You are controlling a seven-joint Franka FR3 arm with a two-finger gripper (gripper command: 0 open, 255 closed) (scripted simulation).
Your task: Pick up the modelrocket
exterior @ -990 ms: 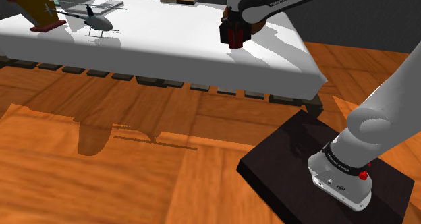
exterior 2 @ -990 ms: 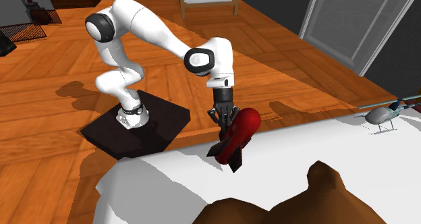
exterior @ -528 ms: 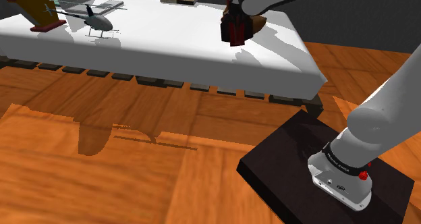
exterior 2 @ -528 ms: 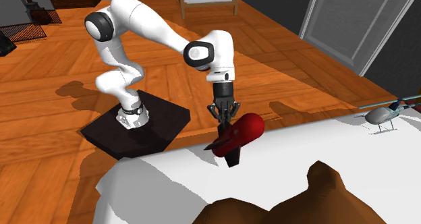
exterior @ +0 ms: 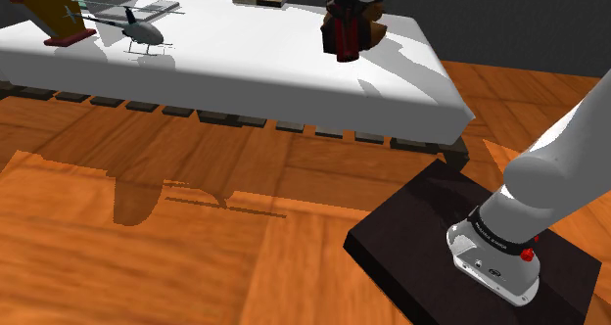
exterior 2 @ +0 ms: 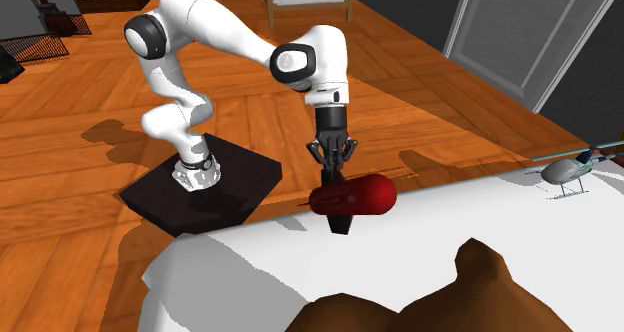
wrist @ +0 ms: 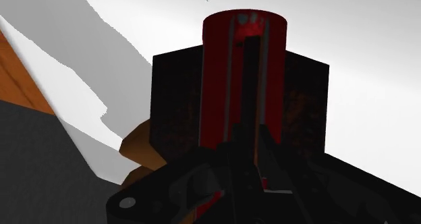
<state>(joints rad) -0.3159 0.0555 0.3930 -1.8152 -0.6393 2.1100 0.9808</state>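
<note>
Wooden floor (exterior: 196,225) and black stand (exterior: 460,245) lie nearest. Beyond, over the white bed (exterior: 245,64), we see the gripper (exterior 2: 334,170), its fingers clamped on what looks like a thin fin of the red model rocket (exterior 2: 355,195), which hangs level, clear of the sheet. So narrow a hold may let it pivot or slip. Farthest: laptop and flat box.

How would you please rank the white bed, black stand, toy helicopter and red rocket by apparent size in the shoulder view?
1. White bed.
2. Black stand, nearest the camera.
3. Toy helicopter and red rocket look similar, so unranked.
</note>
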